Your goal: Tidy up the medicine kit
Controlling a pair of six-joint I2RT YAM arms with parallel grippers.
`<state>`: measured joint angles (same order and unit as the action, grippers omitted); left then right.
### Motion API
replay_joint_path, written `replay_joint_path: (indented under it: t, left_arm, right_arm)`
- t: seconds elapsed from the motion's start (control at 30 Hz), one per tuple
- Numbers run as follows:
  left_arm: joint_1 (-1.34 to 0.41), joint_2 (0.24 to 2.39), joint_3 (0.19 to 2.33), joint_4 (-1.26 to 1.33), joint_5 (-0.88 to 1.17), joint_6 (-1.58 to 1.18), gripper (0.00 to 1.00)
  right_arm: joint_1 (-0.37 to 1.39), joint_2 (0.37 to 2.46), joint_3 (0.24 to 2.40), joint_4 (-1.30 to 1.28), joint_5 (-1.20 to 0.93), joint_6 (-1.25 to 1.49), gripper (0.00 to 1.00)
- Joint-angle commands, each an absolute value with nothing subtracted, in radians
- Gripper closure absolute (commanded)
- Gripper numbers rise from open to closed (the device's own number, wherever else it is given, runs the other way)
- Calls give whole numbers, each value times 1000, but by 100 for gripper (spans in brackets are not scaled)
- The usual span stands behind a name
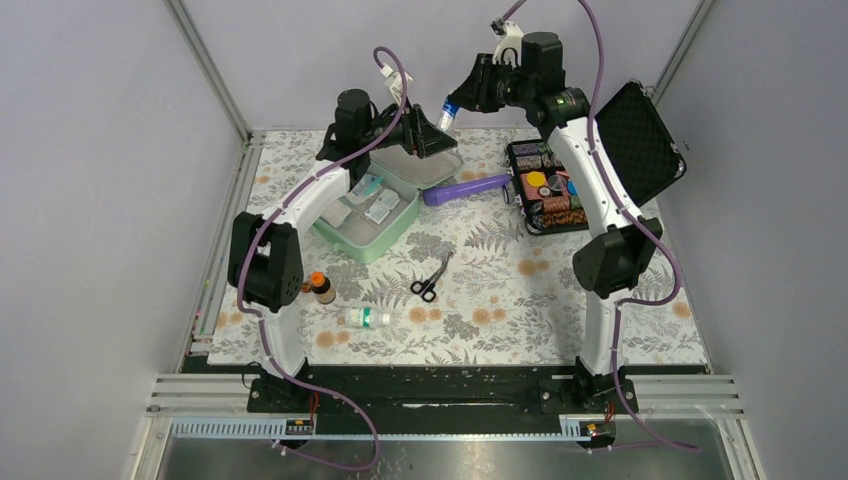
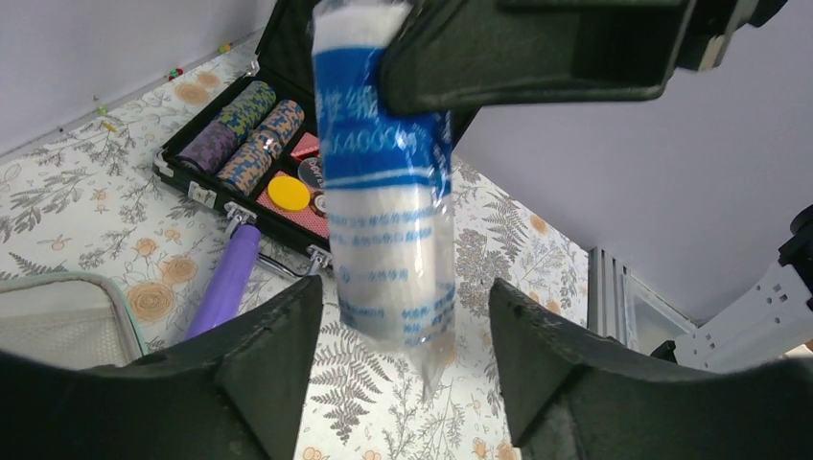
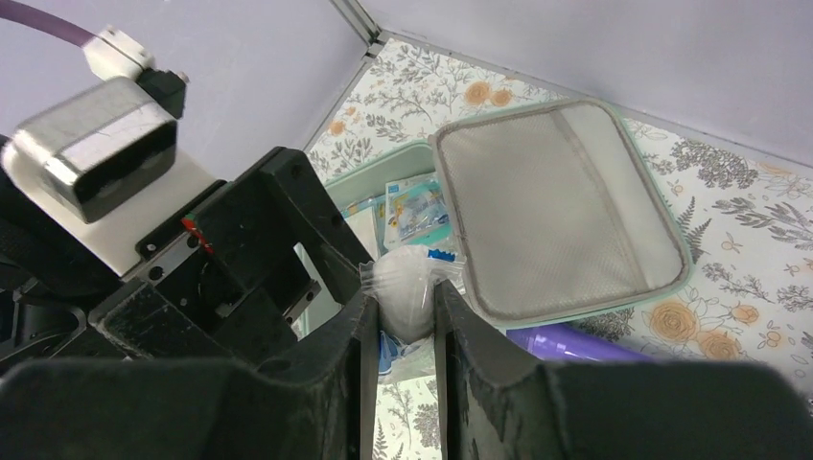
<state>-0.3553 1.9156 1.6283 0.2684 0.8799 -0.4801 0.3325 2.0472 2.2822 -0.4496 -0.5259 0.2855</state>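
Observation:
The mint-green medicine kit (image 1: 372, 232) lies open at the back left, with small packets in its tray and its grey-lined lid (image 3: 561, 206) flat beside it. Above the lid, my right gripper (image 3: 406, 299) is shut on the top of a bandage roll (image 2: 388, 192) in blue-printed clear wrap. The roll hangs upright from it. My left gripper (image 2: 407, 355) is open, with one finger on each side of the roll's lower end and a gap on both sides. In the top view the two grippers meet at the roll (image 1: 448, 115).
A purple tube (image 1: 467, 188) lies between the kit and an open black case of colourful chips (image 1: 545, 185). Scissors (image 1: 430, 280), a small orange-capped bottle (image 1: 320, 287) and a white bottle lying on its side (image 1: 367, 318) sit on the floral mat nearer the arm bases.

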Motion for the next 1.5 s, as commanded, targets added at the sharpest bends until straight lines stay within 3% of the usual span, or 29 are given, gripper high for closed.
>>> replay_joint_path:
  t: [0.0, 0.1, 0.17, 0.27, 0.43, 0.57, 0.67, 0.8, 0.93, 1.03, 1.13, 1.47]
  left_arm:
    - [-361, 1915, 1678, 380, 913, -505, 42]
    - [-360, 1917, 1678, 383, 914, -507, 51]
    - [-360, 1918, 1678, 381, 910, -507, 63]
    - [-360, 1918, 1676, 364, 888, -500, 67]
    - [-357, 1910, 1669, 295, 840, -456, 72]
    - [-327, 1875, 1634, 219, 778, -416, 73]
    - [-275, 1825, 1580, 138, 725, -374, 73]
    - [-190, 1719, 1492, -67, 604, -259, 75]
    - [-123, 1629, 1376, -244, 279, -271, 71]
    - [-93, 1596, 1308, -327, 150, -274, 70]
    - [-68, 1594, 1268, -362, 176, -258, 69]
    - [-22, 1759, 1425, -652, 189, 425, 66]
  right_arm:
    - [347, 2046, 2257, -407, -561, 290, 75]
    - [348, 2043, 2242, -406, -561, 289, 74]
    - [350, 2045, 2240, -407, -566, 290, 74]
    - [351, 2049, 2242, -405, -568, 291, 71]
    - [349, 2041, 2238, -420, -577, 280, 38]
    - [334, 1990, 2194, -436, -578, 282, 21]
    - [307, 1935, 2126, -441, -575, 297, 14]
    - [263, 1844, 1985, -447, -553, 283, 12]
    - [244, 1774, 1860, -451, -522, 257, 11]
    - [243, 1755, 1825, -451, -510, 241, 11]
    - [243, 1771, 1843, -458, -499, 230, 11]
    - [243, 1834, 1904, -483, -512, 222, 11]
